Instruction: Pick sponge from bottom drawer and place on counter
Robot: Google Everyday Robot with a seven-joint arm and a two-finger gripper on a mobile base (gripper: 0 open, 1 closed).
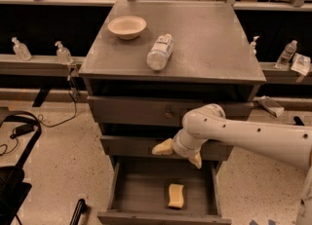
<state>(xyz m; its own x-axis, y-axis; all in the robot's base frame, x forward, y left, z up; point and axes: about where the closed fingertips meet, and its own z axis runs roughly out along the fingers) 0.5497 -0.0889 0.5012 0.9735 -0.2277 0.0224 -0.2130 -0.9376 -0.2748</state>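
The pale-yellow sponge (176,195) lies flat on the floor of the open bottom drawer (126,192), right of its middle and near the front. My gripper (178,153) hangs above the drawer's back part, in front of the middle drawer, with its two pale-yellow fingers (163,147) spread wide and empty. It is above and a little behind the sponge, not touching it. The grey counter (209,48) tops the cabinet.
A beige bowl (126,26) and a plastic bottle (160,51) lying on its side rest on the counter. The two upper drawers (136,111) are partly open. Small bottles (63,52) stand on side ledges. A black cable and chair base lie on the floor at left (14,136).
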